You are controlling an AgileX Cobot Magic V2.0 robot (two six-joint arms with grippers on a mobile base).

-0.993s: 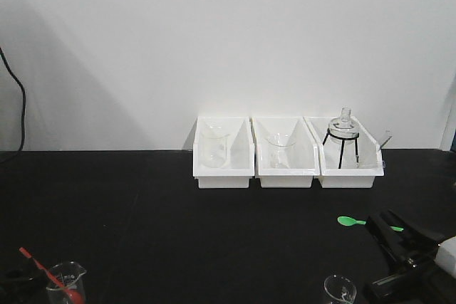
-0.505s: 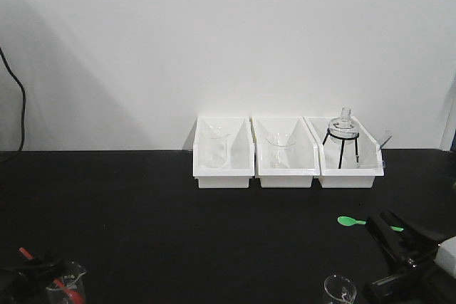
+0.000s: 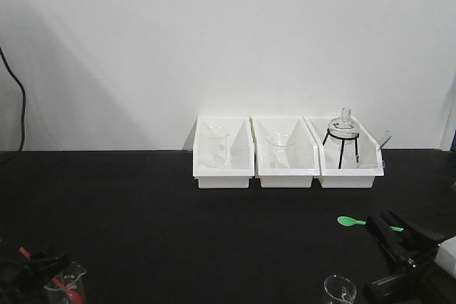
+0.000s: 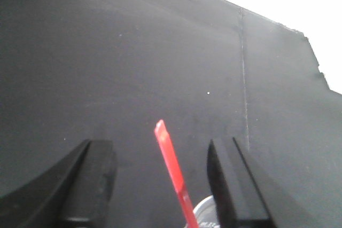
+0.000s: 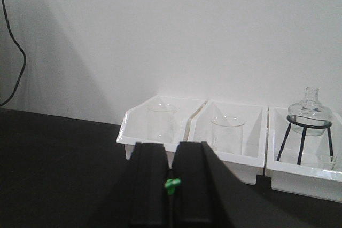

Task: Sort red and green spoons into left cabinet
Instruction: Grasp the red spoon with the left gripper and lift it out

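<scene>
L gripper (image 4: 159,153): jaws gaping wide, straddling red spoon (image 4: 171,169), not touching
R gripper (image 5: 171,156): jaws pinching green spoon (image 5: 171,185) handle

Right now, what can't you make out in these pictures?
Red spoon: left wrist view shows only the handle; the bottom edge cuts off its bowl.
Green spoon: right wrist view shows just a sliver; the right gripper hides the rest.
Beaker by the right gripper: front view, cut off by the bottom edge.
</scene>
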